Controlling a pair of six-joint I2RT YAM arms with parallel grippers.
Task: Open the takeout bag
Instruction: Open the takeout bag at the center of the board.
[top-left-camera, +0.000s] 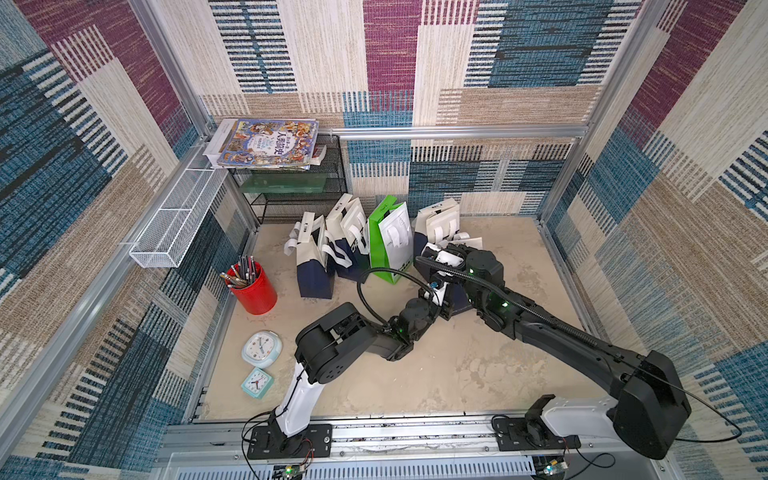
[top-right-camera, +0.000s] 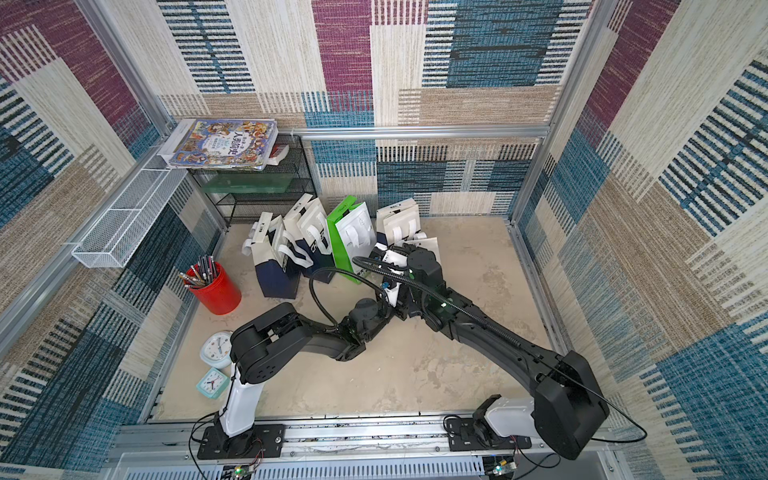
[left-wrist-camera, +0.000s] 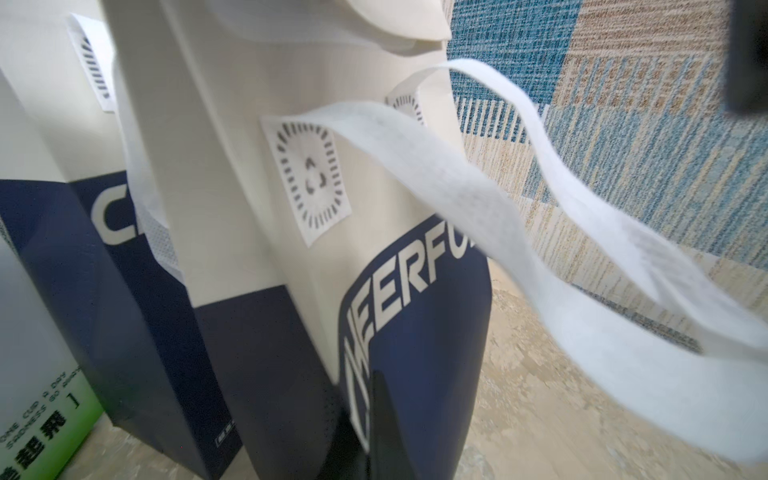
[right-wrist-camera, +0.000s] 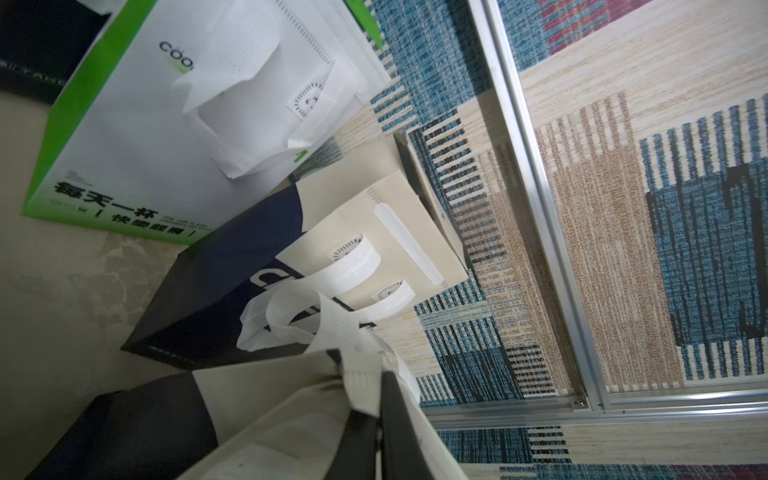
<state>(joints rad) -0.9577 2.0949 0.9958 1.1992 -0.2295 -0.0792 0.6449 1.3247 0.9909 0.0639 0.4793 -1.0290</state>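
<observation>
I hold the takeout bag (left-wrist-camera: 415, 332) near the green bag (top-left-camera: 390, 249), at 1 o'clock on the bench (top-left-camera: 436, 374): left gripper (left-wrist-camera: 368, 407) clamped on its navy base, right gripper (right-wrist-camera: 379, 399) pinching the cream rim, 12 o'clock from the left one.

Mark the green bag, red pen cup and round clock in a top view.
green bag (top-left-camera: 398, 258): in a top view, white front panel.
red pen cup (top-left-camera: 255, 295): in a top view, outer wall.
round clock (top-left-camera: 261, 347): in a top view, dial face.
</observation>
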